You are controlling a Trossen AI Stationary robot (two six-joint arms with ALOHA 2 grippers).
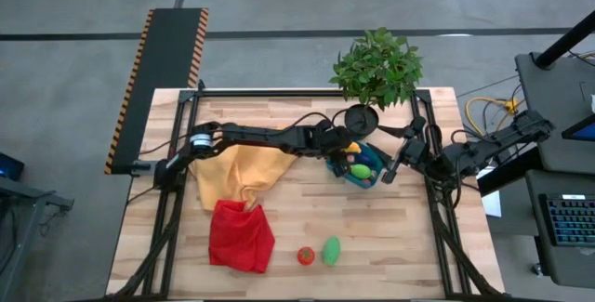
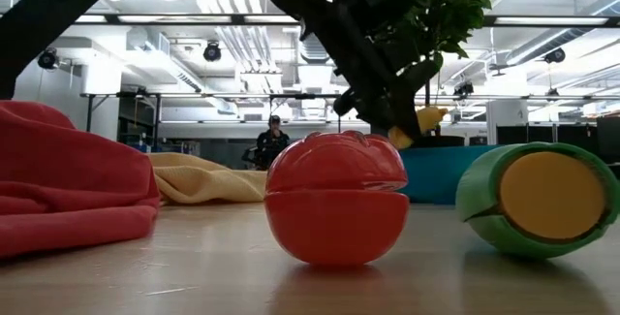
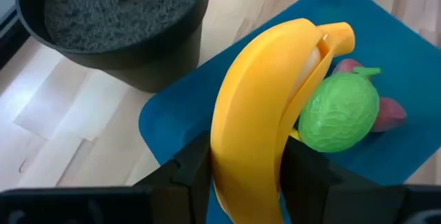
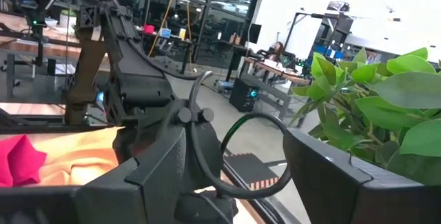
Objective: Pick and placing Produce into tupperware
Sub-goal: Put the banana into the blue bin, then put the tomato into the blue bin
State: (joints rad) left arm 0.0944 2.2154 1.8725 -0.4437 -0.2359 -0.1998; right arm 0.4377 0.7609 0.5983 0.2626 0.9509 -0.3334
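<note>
The left arm is reaching across the wooden surface [image 1: 390,237] from its base on the left, stretched out nearly straight, with its wrist ending over the near-left edge of the teal container [image 1: 364,174]. The left pincer [image 3: 241,165] is clenched on the yellow banana [image 3: 265,107], one dark finger [image 3: 189,169] pressing each side of the fruit's lower half. In the left wrist view the banana is hanging above the container's blue floor, its tip pointing toward a green lumpy piece [image 3: 339,112] that is lying inside beside some small pink pieces [image 3: 389,114]. The black plant pot [image 3: 117,27] is standing just beside the container's corner, filled with grey soil. In the low view the banana [image 2: 418,124] is showing under the left arm's wrist, above the container's rim [image 2: 436,174].

The right arm is lying folded at the right edge of the surface, its pincer [image 1: 395,165] sitting close to the container's right side with its fingers spread apart, holding nothing.

A red tomato [image 1: 306,256] and a green piece [image 1: 331,250] are lying side by side near the front edge, well apart from the container. A red cloth [image 1: 240,237] and a yellow cloth [image 1: 244,172] are lying on the left half, and the leafy plant [image 1: 376,65] is rising at the back.
</note>
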